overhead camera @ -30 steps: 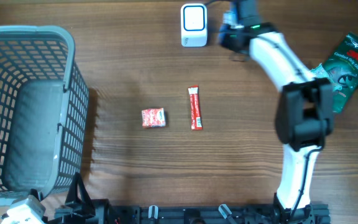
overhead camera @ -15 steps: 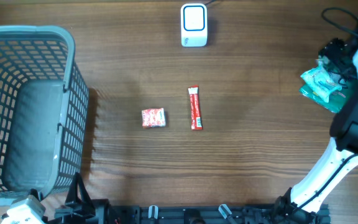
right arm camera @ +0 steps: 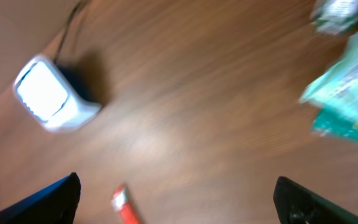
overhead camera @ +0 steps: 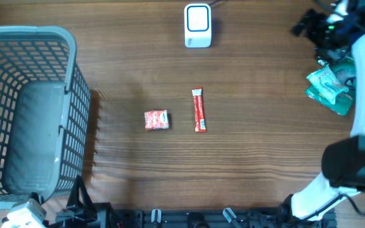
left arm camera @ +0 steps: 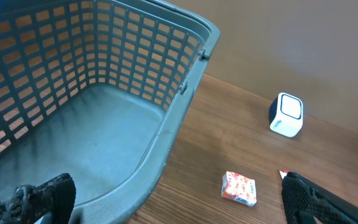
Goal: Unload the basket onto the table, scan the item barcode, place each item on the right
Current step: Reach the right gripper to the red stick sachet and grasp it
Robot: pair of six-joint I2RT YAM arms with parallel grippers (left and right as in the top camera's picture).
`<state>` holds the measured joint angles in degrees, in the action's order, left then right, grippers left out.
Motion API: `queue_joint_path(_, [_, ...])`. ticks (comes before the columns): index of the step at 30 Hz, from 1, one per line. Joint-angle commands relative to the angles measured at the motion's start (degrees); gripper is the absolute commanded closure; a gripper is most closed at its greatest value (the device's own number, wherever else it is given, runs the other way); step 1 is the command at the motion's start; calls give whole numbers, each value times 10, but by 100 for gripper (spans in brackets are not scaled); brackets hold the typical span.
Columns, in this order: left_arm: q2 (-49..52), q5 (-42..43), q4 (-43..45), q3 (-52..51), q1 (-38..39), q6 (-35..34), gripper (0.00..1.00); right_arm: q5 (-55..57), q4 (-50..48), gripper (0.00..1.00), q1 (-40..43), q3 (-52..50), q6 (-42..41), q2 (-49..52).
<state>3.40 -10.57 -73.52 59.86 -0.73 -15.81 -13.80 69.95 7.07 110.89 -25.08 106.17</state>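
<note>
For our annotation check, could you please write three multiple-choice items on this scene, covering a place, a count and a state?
1. In the overhead view, where on the table does the white scanner stand? A. left edge B. top centre, above the red stick packet C. bottom edge
2. How many red packets lie mid-table? A. one B. two C. four
3. How is the right end effector? A. open, empty B. shut on the scanner C. shut on the stick packet
Answers: B, it sits above the stick; B, stick plus small square packet; A, fingers wide apart, nothing between.
</note>
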Motion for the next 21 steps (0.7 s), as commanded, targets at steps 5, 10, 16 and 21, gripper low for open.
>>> queue_joint_path(5, [-4, 3, 2, 0, 3, -1, 0, -7, 2, 0, -175, -86, -19, 9])
queue_joint_path(10, [-4, 3, 2, 0, 3, -1, 0, -7, -108, 2, -266, -210, 16, 9])
queue_joint_path(16, [-4, 3, 2, 0, 3, -1, 0, -7, -264, 14, -289, -315, 93, 23])
queue_joint_path(21, [-4, 3, 2, 0, 3, -1, 0, -97, -300, 21, -296, -319, 130, 80])
